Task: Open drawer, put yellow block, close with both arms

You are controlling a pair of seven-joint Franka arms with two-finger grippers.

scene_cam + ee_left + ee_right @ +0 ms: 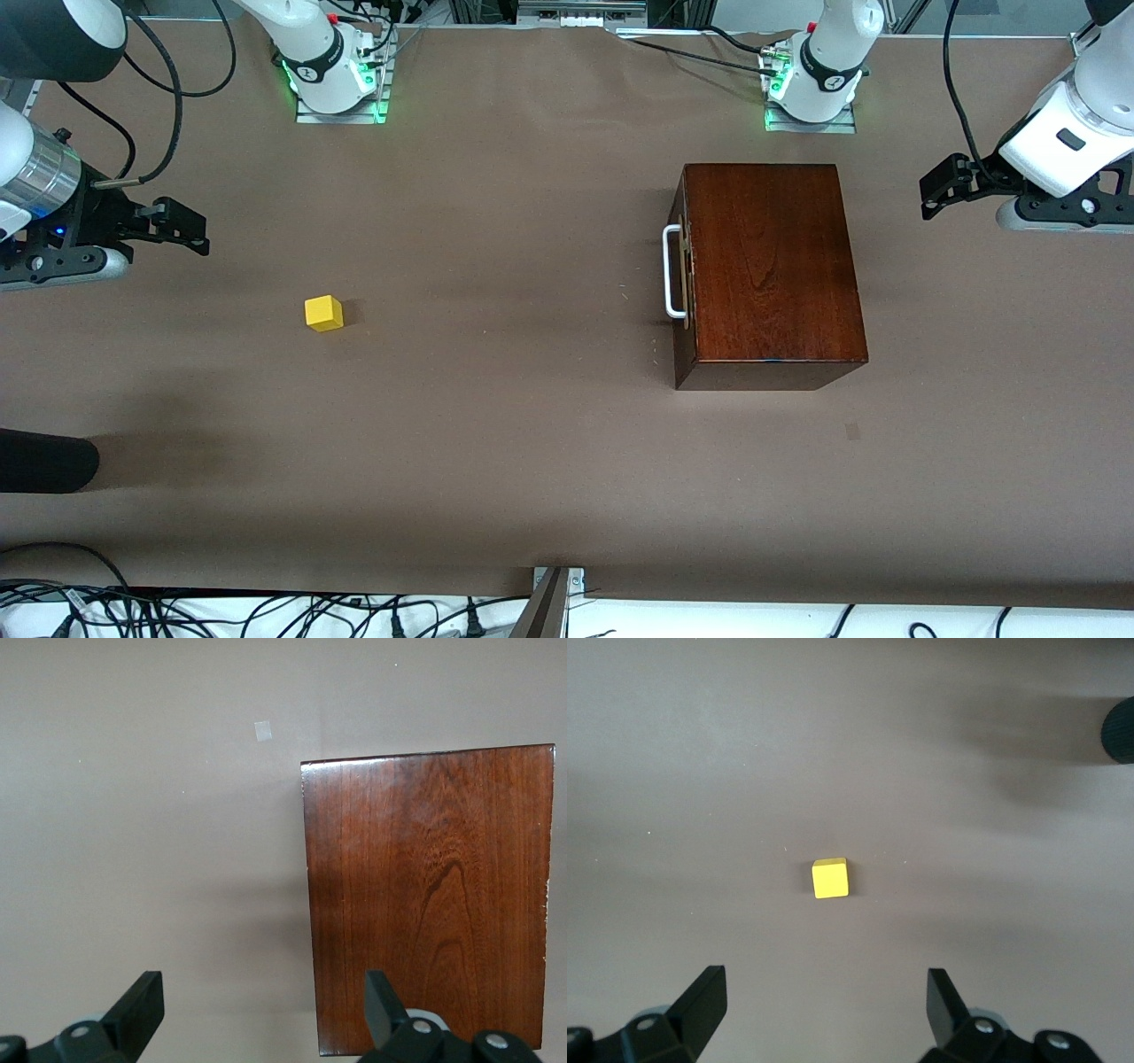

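Jaws stood wide and empty on the right gripper, up over bare table near the yellow block. Opening the shut drawer meant hooking its handle squarely; the left gripper, equally wide, hung beside the box.

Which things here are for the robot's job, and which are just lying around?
For the job:
- drawer, shut in its box
- yellow block
- left gripper, open, waiting
- right gripper, open, waiting

Just lying about:
- black object at the table edge
- cables
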